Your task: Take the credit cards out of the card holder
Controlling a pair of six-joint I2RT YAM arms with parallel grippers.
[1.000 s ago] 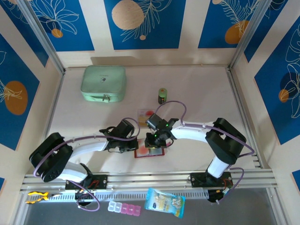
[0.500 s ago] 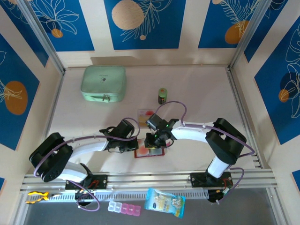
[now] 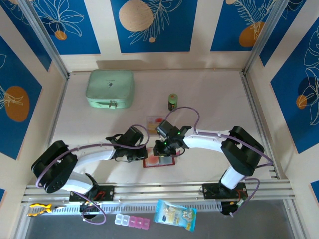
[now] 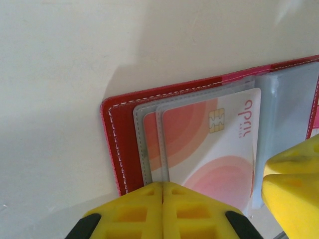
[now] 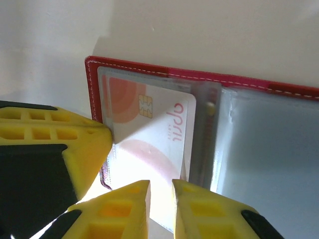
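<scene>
The left gripper, jaws together, seemingly pins the open card holder flat, midway along the desk near edge, so the right gripper, jaws a slit apart, can draw the credit card

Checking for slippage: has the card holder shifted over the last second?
No. The card holder lies where it did, same gap to the front rail.

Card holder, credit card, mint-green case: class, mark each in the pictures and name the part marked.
card holder (image 4: 118, 142): left wrist view, its red cover at the left edge.
credit card (image 4: 202, 147): left wrist view, middle of its face.
mint-green case (image 3: 110, 88): top external view, middle of its lid.
</scene>
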